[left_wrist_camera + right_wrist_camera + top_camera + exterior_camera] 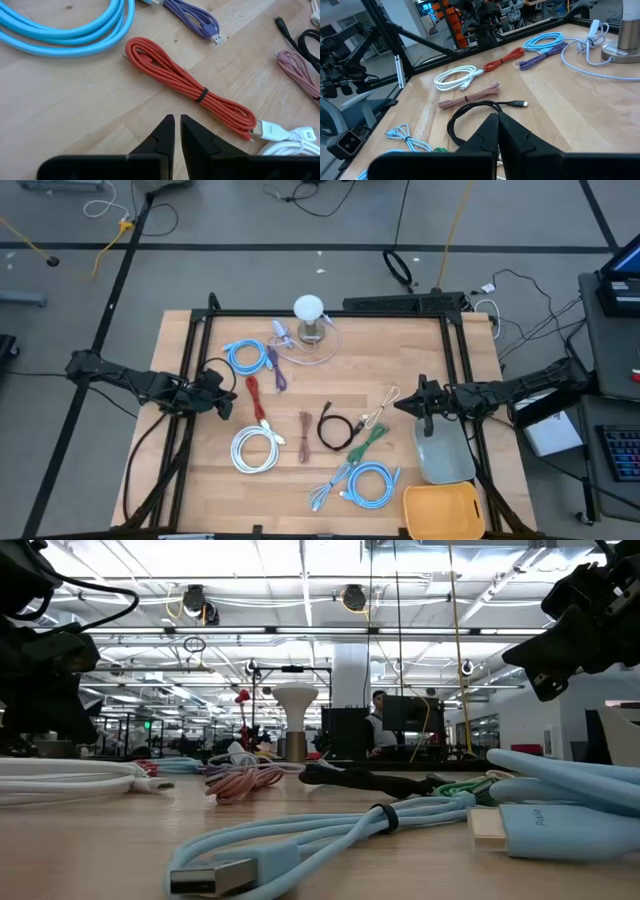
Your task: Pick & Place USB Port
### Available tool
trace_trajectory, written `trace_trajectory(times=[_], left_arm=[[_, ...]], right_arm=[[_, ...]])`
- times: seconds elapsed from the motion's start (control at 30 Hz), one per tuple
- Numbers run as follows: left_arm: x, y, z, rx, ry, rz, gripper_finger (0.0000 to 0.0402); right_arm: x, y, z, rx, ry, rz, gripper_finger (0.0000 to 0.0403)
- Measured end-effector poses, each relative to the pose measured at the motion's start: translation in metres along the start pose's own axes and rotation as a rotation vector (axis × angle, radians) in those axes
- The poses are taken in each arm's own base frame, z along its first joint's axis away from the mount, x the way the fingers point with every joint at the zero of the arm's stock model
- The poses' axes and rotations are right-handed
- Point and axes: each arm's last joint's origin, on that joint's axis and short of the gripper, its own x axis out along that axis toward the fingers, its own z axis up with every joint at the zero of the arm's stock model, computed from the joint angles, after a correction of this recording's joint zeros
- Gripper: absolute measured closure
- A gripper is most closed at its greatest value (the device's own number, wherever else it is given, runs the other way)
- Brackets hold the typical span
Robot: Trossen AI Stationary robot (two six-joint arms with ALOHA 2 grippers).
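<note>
My left claw hovers above the bench with its fingers pressed together and nothing between them, just beside the red cable. My right claw is likewise closed and empty, parked near the grey tray and yellow bin.

I take the red cable as the target. It lies left of centre, between the blue coil and white coil. Its long axis runs from the far side toward the near edge, slightly slanted, with its plug end by the white coil.

The risk I see: a descent with closed fingers would shove the bundle aside. A grasp near the plug end could snag the white cable touching it. Pinching only a few strands off the tie could let the bundle unravel and sag.
</note>
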Motion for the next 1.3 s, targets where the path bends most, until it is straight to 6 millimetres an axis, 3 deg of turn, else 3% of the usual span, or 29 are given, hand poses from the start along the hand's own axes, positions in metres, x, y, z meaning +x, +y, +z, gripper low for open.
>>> trace_trajectory(times=[1.1,1.2,1.3], left_arm=[[0.000,0.000,0.000,0.000,0.000,0.000,0.0369],[0.000,0.000,0.000,0.000,0.000,0.000,0.0369],[0.000,0.000,0.000,0.000,0.000,0.000,0.0369]], right_arm=[[0.000,0.000,0.000,0.003,0.000,0.000,0.0403],[0.000,0.004,0.010,0.229,-0.098,0.049,0.0403],[-0.003,0.010,0.026,0.683,-0.226,0.183,0.0403]])
